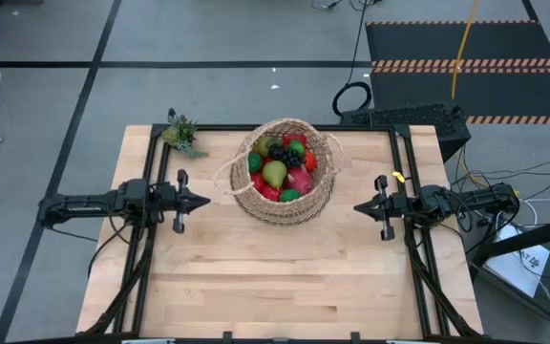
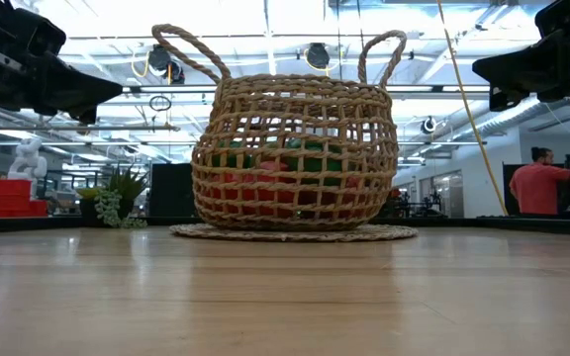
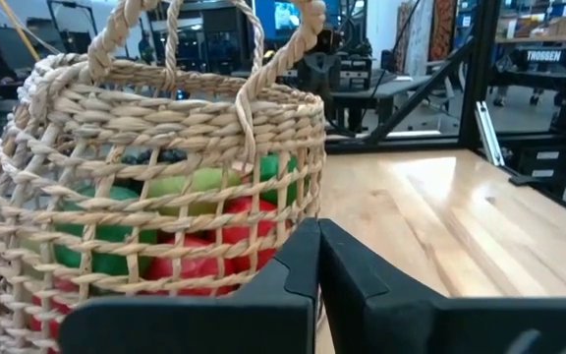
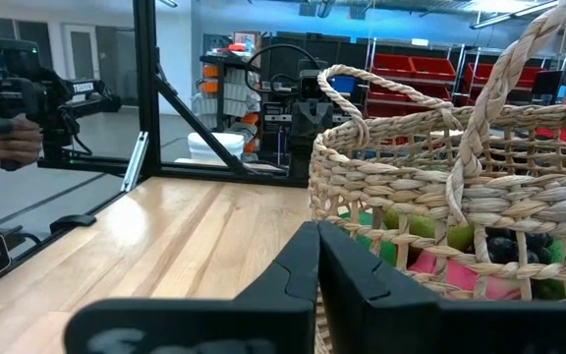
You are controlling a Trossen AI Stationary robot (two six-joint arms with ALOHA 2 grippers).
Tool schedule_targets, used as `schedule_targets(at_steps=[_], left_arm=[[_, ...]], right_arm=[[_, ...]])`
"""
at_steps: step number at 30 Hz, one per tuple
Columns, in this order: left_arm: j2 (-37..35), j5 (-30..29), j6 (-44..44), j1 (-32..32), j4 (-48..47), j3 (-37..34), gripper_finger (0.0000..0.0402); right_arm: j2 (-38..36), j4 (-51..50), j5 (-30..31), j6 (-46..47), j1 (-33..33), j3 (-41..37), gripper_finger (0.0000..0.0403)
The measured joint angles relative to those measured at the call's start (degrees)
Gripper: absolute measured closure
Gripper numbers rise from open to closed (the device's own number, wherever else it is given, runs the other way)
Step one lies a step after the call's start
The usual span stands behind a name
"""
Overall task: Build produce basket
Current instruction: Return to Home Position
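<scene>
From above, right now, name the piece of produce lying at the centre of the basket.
The pale yellow-green pear; the pieces around it in the basket are red, pink, yellow-green, deep green, or dark grapes.

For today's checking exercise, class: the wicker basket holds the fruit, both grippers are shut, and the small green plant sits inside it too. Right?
No. The high view shows the green plant on the table, at its far left corner, outside the wicker basket. The rest holds.

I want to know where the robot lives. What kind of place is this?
Probably a robotics lab or workshop: a left arm and right arm flank a wooden table, cables trail over the grey floor, and red storage bins sit on shelves behind.
</scene>
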Motion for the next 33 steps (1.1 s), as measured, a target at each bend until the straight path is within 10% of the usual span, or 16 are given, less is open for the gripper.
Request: schedule_targets(at_steps=[33], left_arm=[[-2.0,0.07,2.28,0.0,-1.43,0.02,0.0369]], right_arm=[[0.0,0.0,0.0,0.0,0.0,0.0,0.0403]])
